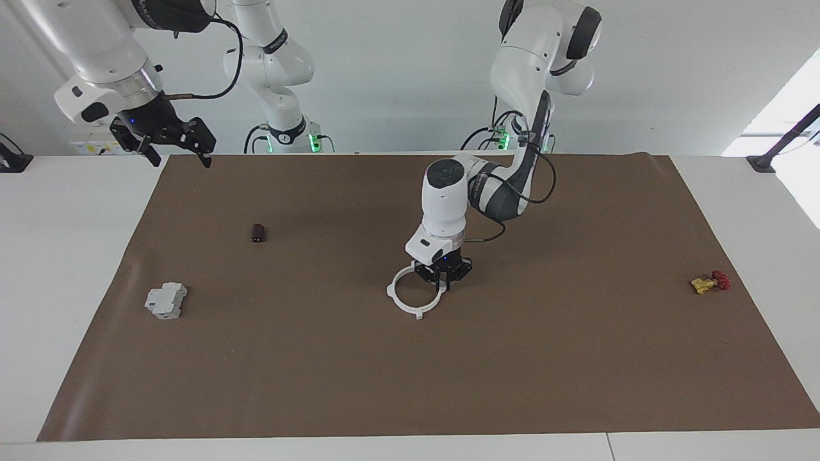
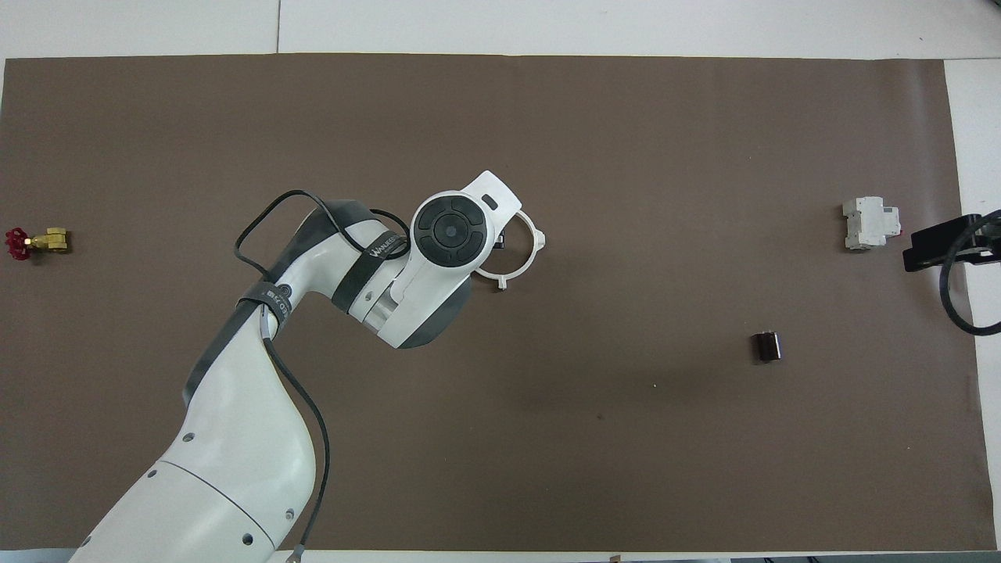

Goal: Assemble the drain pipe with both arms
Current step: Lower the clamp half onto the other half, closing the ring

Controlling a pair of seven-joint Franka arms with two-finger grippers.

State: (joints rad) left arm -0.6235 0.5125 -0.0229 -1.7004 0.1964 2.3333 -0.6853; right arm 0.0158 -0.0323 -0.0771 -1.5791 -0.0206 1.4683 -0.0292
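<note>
The drain pipe (image 1: 400, 304) lies on the middle of the brown mat as one joined white ring with small tabs on its rim. It also shows in the overhead view (image 2: 529, 258). My left gripper (image 1: 442, 283) is down at the ring's edge toward the left arm's end, with its fingers closed on the rim. In the overhead view the left arm's wrist hides most of that gripper. My right gripper (image 1: 178, 153) hangs open and empty, high over the mat's edge at the right arm's end, and it shows in the overhead view (image 2: 927, 246) too.
A grey blocky box (image 1: 165, 301) (image 2: 870, 224) sits toward the right arm's end. A small dark cylinder (image 1: 257, 233) (image 2: 766, 346) lies nearer to the robots than the box. A yellow-and-red valve (image 1: 710, 282) (image 2: 35, 242) lies at the left arm's end.
</note>
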